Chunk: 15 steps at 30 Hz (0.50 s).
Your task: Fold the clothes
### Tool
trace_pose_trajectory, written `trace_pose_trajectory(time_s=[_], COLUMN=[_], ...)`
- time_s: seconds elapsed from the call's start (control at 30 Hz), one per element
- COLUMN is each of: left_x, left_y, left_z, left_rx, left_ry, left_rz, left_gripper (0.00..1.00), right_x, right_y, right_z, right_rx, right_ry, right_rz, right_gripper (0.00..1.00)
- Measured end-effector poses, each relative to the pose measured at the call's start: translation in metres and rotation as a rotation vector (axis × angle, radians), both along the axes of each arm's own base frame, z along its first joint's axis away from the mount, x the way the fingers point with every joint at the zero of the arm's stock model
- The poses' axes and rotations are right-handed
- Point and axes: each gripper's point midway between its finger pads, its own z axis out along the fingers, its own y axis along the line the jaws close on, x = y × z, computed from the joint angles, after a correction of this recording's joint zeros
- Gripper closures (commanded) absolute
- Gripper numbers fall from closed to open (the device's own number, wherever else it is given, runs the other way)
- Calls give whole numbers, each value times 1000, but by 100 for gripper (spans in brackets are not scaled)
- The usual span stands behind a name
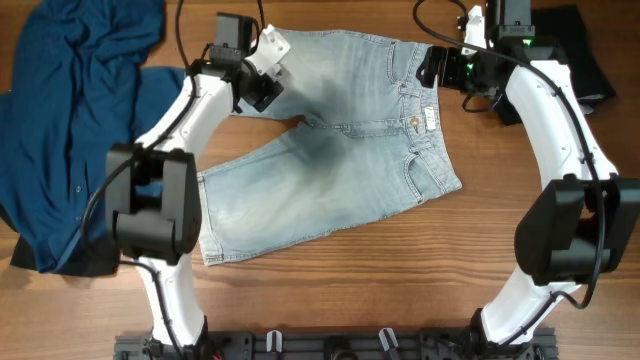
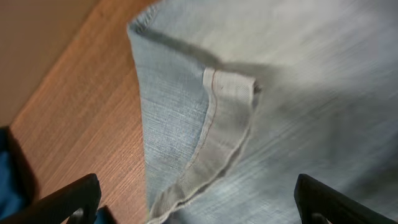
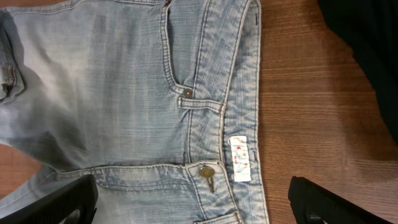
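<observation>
**Left pincer [image 1: 262, 88] and right pincer [image 1: 437, 66] both open over the pants [image 1: 340, 150]**

The pale-blue denim pants lie spread flat on the wooden surface [image 1: 400, 290], reaching from one pincer to the other. The waist end is under the right pincer and a leg end is under the left.

The left pincer [image 2: 199, 193] hangs with its fingers wide apart and nothing between them. Just ahead of it a hemmed edge [image 2: 217, 124] is turned over, showing its paler inside, close to where the cloth meets bare wood.

The right pincer [image 3: 193, 193] is likewise spread and empty, above the waistband [image 3: 239, 81]. The metal button [image 3: 206, 172] and a small white label [image 3: 241, 158] sit just ahead of its gap.

A dark blue garment [image 1: 60, 120] lies well outside the left pincer. A black one [image 1: 585, 60] lies near the right pincer's outer side.
</observation>
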Motion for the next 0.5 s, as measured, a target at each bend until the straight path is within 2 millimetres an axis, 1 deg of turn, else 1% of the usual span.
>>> trace_pose_trajectory(time_s=[0.1, 0.27, 0.4, 0.5], left_x=[4, 11, 10, 15], left_y=[2, 4, 7, 12], left_z=[-9, -16, -33, -43], left_rx=[27, 49, 69, 93], left_ry=[-5, -24, 1, -8], left_rz=[-7, -8, -3, 15], left_gripper=[0, 0, 0, 1], right_x=[-1, -2, -2, -2], right_y=[0, 0, 0, 0], right_z=[-1, -1, -1, -1], right_rx=[0, 0, 0, 0], right_ry=[6, 8, 7, 7], right_rz=[0, 0, 0, 0], right_gripper=[1, 1, 1, 1])
